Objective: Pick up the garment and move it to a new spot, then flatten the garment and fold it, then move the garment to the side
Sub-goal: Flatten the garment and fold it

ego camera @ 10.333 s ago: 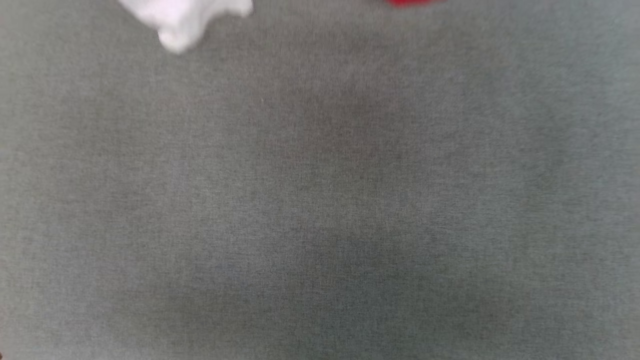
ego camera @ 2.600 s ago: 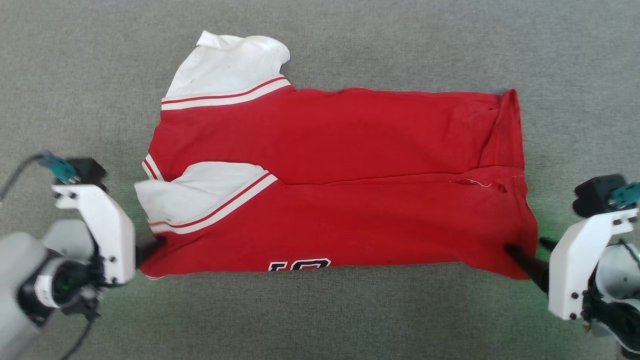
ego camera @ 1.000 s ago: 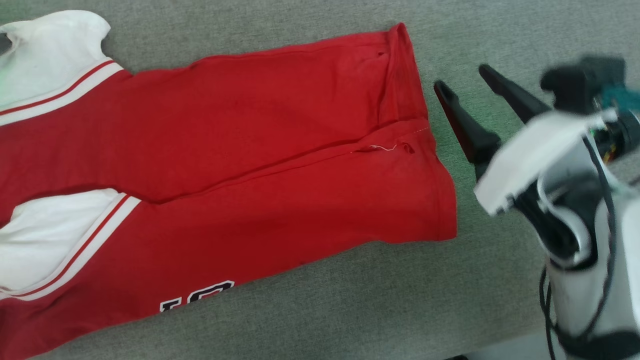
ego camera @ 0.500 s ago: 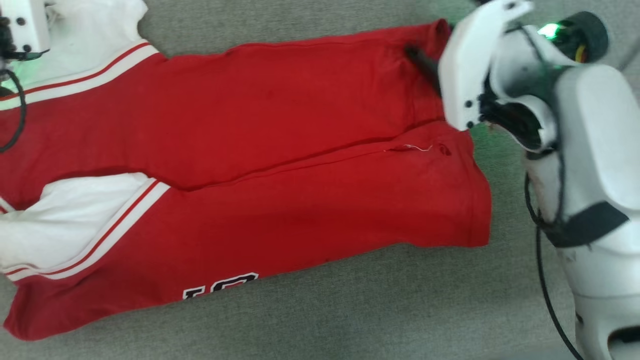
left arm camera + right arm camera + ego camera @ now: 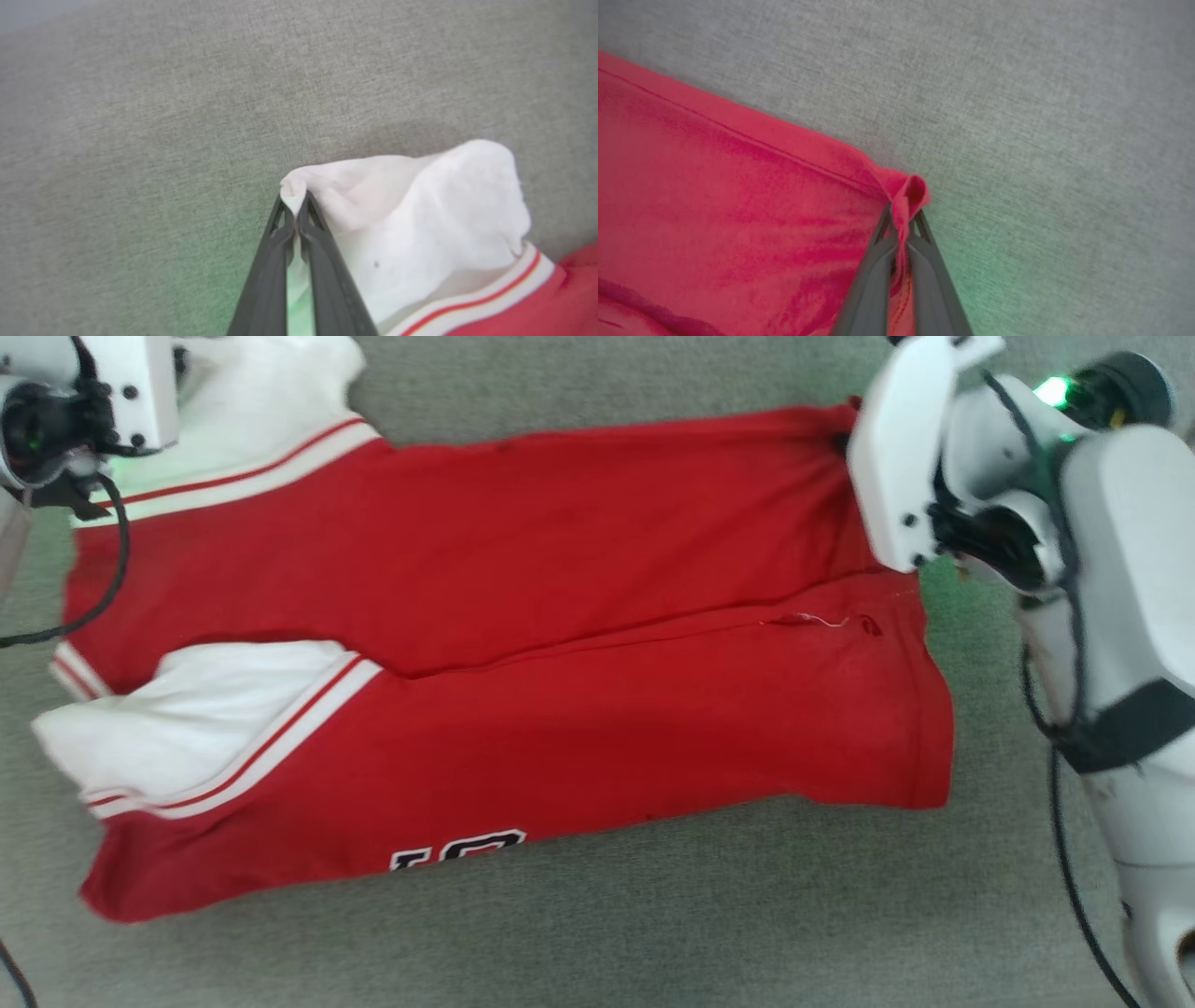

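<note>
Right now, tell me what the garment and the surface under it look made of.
Garment: thin, soft, matte cloth, probably a jersey knit; it creases and puckers where pinched. Surface: grey, matte woven fabric by its fine speckled weave; what lies beneath is hidden.

The garment (image 5: 579,569), a red jersey with white sleeves and red-and-white striped trim, lies spread across the middle of the head view. Its sleeves are at the left and its hem at the right. A lengthwise crease runs through it, and black white-outlined numerals are cut off at its lower edge.
</note>
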{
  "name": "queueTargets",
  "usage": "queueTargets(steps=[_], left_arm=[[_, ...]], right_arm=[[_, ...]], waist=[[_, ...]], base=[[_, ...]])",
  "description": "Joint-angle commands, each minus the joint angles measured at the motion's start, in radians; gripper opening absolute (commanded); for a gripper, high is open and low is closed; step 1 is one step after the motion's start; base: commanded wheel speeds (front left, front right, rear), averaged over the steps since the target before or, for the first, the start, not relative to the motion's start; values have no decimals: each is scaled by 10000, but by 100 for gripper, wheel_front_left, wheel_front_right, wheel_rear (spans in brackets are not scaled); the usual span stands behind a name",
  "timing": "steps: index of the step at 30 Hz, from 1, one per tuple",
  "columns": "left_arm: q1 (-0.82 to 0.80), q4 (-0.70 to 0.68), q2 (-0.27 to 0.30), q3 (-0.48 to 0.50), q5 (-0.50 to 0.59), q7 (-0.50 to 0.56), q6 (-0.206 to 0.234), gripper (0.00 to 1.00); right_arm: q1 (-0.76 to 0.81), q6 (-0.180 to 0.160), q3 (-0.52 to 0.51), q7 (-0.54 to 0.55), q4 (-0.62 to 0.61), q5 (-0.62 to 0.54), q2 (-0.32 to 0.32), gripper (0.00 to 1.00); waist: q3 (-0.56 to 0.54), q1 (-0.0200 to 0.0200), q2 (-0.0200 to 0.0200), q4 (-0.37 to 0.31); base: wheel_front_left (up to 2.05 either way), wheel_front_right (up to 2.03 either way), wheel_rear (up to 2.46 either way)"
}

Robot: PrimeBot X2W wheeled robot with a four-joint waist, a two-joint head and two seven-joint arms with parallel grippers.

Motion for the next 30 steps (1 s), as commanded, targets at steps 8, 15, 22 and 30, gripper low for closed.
queueTargets(steps=[8, 15, 22, 30], left_arm=[[245, -416, 76, -11, -274, -51, -532, 0], [762, -1523, 566, -78, -447, 476, -428, 0], [1978, -3930, 1530, -81, -1004, 1272, 635, 0], [3838, -7383, 2945, -284, -1569, 2042, 2417, 0]], right_arm=[[1345, -35, -263, -1114, -993, 267, -1142, 0], [2268, -33, -252, -1615, -2016, 582, -1742, 0], [3417, -33, -243, -1542, -3359, 1100, -2573, 0], [5008, -32, -586, -1119, -4813, 1485, -3069, 0]], waist=[[-1259, 0, 1, 878], [-1994, 0, 1, 1290], [-2545, 0, 1, 1620], [-2842, 0, 1, 1824]], base=[[0, 0, 0], [0, 0, 0], [0, 0, 0], [0, 0, 0]])
